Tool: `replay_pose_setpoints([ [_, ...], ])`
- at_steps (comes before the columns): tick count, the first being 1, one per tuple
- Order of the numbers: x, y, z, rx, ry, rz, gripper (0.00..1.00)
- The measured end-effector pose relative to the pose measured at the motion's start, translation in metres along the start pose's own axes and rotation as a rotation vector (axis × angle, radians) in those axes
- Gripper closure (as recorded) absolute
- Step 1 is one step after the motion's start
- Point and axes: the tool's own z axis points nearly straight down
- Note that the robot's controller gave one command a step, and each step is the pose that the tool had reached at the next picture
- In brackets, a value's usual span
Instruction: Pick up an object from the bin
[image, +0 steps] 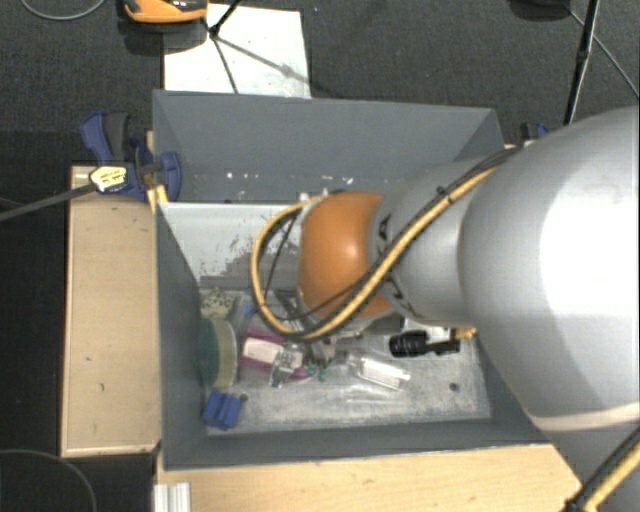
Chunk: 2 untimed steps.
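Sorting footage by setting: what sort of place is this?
Probably a robotics lab grasping cell: a large robot arm reaches into a grey metal bin holding small loose odds and ends.

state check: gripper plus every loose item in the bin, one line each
gripper: low in the bin, nothing seen held
pink-and-purple box: lying loose, just left of the gripper
green round pad: by the left wall, seemingly on edge
blue piece: lying alone, near-left corner
clear plastic piece: lying flat, right of the gripper
black cylinder: on its side, beside the arm
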Motion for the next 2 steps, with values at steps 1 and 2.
replay_pose_setpoints([
  [1, -0.0007, -0.0001, -0.0279, 0.000, 0.000, -0.002, 1.00],
  [2, -0.0008, -0.0002, -0.0306, 0.000, 0.000, -0.003, 1.00],
])
